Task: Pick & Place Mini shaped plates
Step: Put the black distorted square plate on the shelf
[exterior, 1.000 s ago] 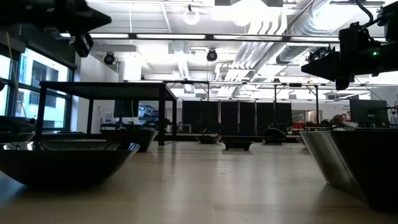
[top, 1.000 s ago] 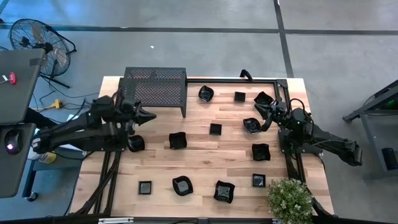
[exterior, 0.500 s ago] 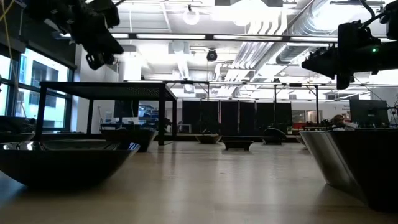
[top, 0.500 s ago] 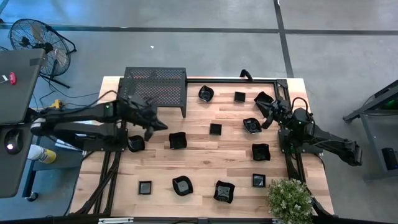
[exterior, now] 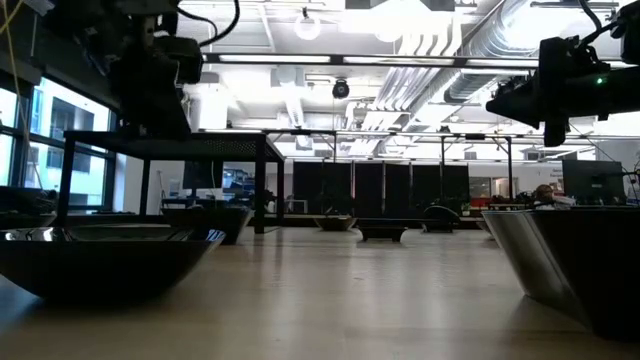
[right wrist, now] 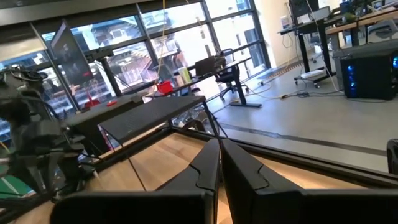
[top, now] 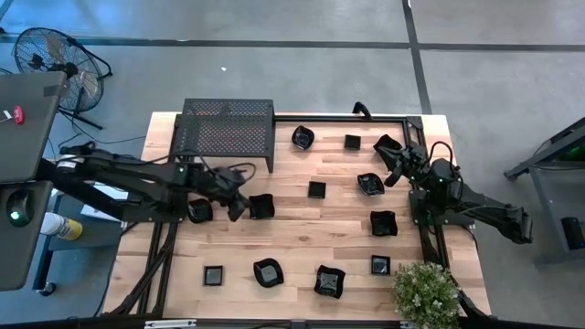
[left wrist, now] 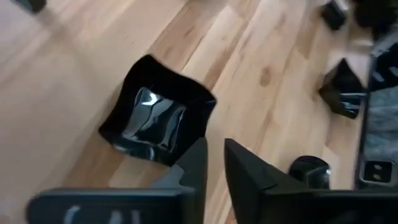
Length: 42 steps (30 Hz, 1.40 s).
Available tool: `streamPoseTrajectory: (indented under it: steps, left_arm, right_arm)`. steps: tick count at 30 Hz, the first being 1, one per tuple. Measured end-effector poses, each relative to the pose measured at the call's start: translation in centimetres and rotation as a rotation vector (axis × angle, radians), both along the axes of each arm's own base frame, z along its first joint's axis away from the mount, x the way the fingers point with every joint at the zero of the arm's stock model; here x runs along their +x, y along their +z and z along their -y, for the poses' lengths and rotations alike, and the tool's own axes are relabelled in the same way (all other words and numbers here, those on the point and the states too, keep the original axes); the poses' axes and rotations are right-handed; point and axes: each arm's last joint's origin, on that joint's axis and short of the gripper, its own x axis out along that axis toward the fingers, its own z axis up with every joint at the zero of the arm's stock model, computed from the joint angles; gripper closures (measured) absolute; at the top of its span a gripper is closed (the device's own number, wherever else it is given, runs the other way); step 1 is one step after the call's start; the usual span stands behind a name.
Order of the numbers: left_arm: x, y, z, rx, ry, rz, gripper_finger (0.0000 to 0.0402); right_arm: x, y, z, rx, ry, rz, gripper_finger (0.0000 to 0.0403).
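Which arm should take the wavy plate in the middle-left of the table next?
Left. Its tool hangs right beside that wavy plate; the right tool sits shut at the far side.

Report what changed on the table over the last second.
The left gripper swung out from beside the black rack toward the table's middle and now hangs at the wavy-edged square plate, nothing in it, fingers slightly parted. The right gripper stayed shut near the far right plates. No plate moved.
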Motion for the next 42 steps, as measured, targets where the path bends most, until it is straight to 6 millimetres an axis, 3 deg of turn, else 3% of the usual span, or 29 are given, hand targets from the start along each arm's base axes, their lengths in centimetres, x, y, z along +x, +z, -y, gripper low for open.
streamPoseTrajectory:
  steps: [12,29,34,42]
  left_arm:
    - [1.2,-2.2,0.2,-0.167,0.298,-0.118,0.0237]
    - [2.4,-5.6,0.0,-0.213,0.533,-0.257,0.0232]
    - [2.6,-6.0,0.1,-0.223,0.54,-0.275,0.0263]
    - [2.7,-6.3,0.1,-0.233,0.547,-0.283,0.0375]
  right_arm:
    - [0.0,0.0,0.0,0.0,0.013,0.001,0.0391]
    - [0.0,0.0,0.0,0.001,0.013,0.0,0.0391]
    - [0.0,0.0,0.0,0.0,0.013,0.001,0.0391]
    - [0.0,0.0,0.0,0.0,0.012,0.001,0.0391]
